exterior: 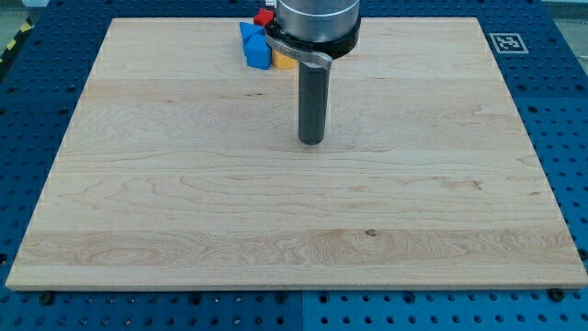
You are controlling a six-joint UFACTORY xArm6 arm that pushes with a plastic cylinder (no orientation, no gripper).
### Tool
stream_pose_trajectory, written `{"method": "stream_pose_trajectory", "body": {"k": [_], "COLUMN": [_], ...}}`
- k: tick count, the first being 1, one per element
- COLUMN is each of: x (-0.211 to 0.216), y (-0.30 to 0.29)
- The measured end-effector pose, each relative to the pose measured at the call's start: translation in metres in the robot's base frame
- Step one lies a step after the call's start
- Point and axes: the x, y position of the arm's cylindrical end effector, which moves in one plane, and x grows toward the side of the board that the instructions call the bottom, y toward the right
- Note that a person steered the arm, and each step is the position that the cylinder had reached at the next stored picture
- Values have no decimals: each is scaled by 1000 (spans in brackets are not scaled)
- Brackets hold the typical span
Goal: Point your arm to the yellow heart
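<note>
Where the pale wooden worktop [184, 211] lies on a blue perforated base [560, 110], its long grain lines run across the view and one small dark knot shows toward the view's bottom. My tip [311, 142], the flat end of a smooth dark cylindrical rod, stands upright on bare wood near the middle of the board, a little toward the view's top. The arm carries no jaws, so nothing is grasped. At the view's top, partly under the arm's round metal collar [317, 23], a tight cluster of blocks sits well apart from my tip: an angular blue block [253, 46], a red block [264, 17] mostly hidden behind it, and a yellow-orange block [284, 61] just beside the blue one. Its shape is too covered to make out, so I cannot tell whether it is the yellow heart. A black-and-white square marker [506, 42] lies on the blue base just right of the board's top right corner.
</note>
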Motion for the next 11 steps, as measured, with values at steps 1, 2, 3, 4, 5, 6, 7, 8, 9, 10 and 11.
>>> {"method": "stream_pose_trajectory", "body": {"k": [1,2,3,4,5,6,7,8,9,10,11], "x": [0,-6,-30,-58,-85,-120,-130,-146,-183,-204,-210], "y": [0,4,26,62,69,72,91,102,109,109,100]}}
